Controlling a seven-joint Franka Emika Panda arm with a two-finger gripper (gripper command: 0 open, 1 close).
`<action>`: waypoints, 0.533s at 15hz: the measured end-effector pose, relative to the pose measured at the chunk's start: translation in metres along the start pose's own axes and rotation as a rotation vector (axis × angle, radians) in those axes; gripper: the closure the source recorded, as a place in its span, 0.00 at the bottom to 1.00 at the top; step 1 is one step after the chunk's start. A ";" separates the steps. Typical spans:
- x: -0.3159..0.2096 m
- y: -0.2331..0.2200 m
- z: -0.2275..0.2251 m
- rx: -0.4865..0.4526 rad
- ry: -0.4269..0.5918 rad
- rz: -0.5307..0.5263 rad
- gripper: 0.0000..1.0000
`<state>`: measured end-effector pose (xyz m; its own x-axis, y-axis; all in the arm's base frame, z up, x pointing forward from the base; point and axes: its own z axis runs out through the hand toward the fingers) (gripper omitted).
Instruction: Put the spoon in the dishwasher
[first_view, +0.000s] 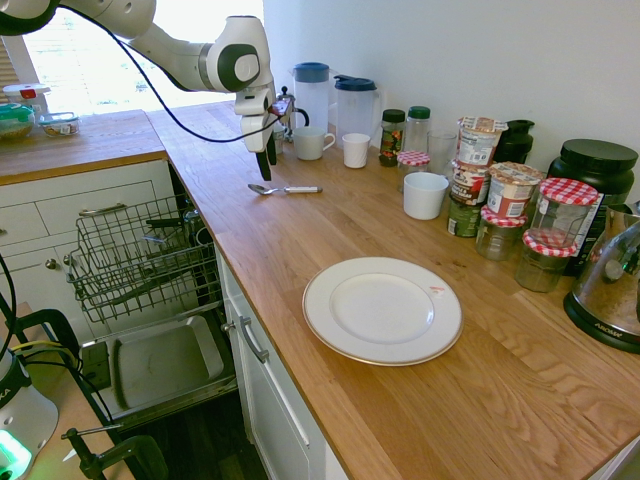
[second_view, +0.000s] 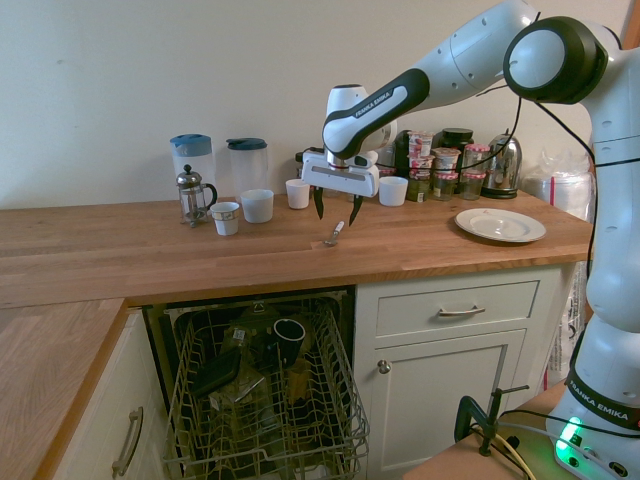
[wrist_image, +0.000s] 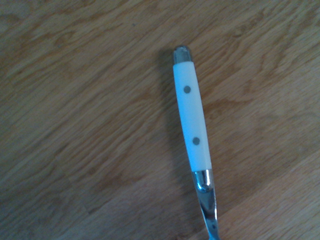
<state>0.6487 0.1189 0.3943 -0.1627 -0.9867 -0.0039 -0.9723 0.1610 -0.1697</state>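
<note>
- Gripper (second_view: 336, 210) hanging above the wooden counter (first_view: 330, 225), fingers spread apart and pointing down, nothing between them.
- Spoon (first_view: 284, 189) lying flat on the counter just below and slightly nearer than the fingertips (not touched yet, by the look of it); in the wrist view a white handle (wrist_image: 191, 120) with two dark rivets sits almost centred.
- Long axis of the spoon running roughly across the counter's depth, bowl toward the front edge, handle toward the wall; likely needs a short descent, with the fingers closing across the slim handle.
- Dishwasher (second_view: 262, 395) open under the counter, left of the spoon in the second exterior view, its wire rack (first_view: 140, 256) pulled out and already holding a dark mug and other items.
- Mugs, jugs and a French press (second_view: 192, 194) along the far wall, well clear of the spoon.
- Readable print: "FRANKA EMIKA" on the arm; jar labels too small to make out.
</note>
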 end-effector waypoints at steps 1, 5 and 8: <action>0.000 -0.004 0.001 -0.004 0.003 0.017 0.00; 0.001 -0.017 0.013 -0.032 0.018 0.056 0.00; 0.003 -0.026 0.026 -0.040 0.027 0.067 0.00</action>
<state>0.6780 0.1106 0.3733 -0.2311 -0.9728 0.0127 -0.9650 0.2275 -0.1303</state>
